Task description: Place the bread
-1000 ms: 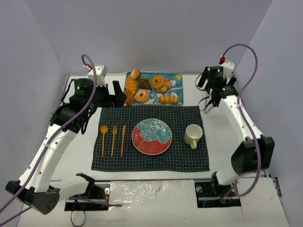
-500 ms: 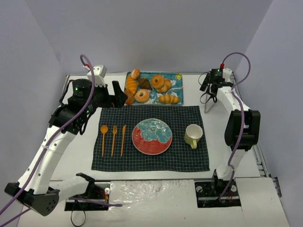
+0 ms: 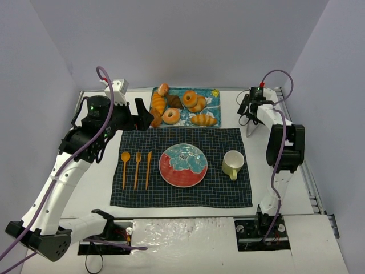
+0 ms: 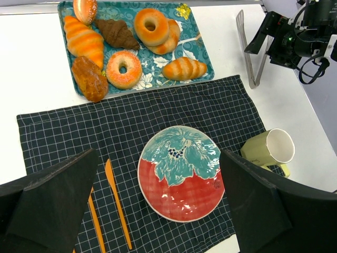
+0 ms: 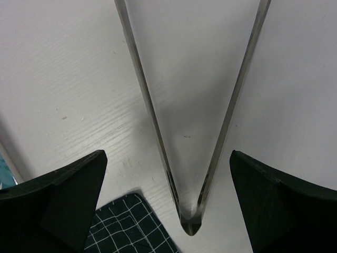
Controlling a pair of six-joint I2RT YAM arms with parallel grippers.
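Note:
The bread (image 4: pixel 89 79) is a deep brown oblong roll lying at the near left corner of the teal tray (image 4: pixel 202 52), also seen from above as the bread (image 3: pixel 155 117). My left gripper (image 4: pixel 158 153) hangs open and holds nothing, above the red and teal plate (image 4: pixel 181 171); from above the left gripper (image 3: pixel 142 114) is just left of the tray. My right gripper (image 5: pixel 167 153) is open, straddling the hinge end of metal tongs (image 5: pixel 190 224) that lie on the white table. From above the right gripper (image 3: pixel 249 109) sits over the tongs (image 3: pixel 251 127), right of the tray.
The tray also holds croissants (image 4: pixel 185 68), donuts (image 4: pixel 124 69), a dark pastry (image 4: pixel 117 33) and a small orange roll (image 4: pixel 85 9). On the checked placemat (image 3: pixel 217 188) lie an orange spoon, fork and knife (image 3: pixel 137 169) and a pale green mug (image 3: pixel 232 163).
The right arm has folded upright and its wrist has come down a little over the tongs. The left arm and the pastries have not moved.

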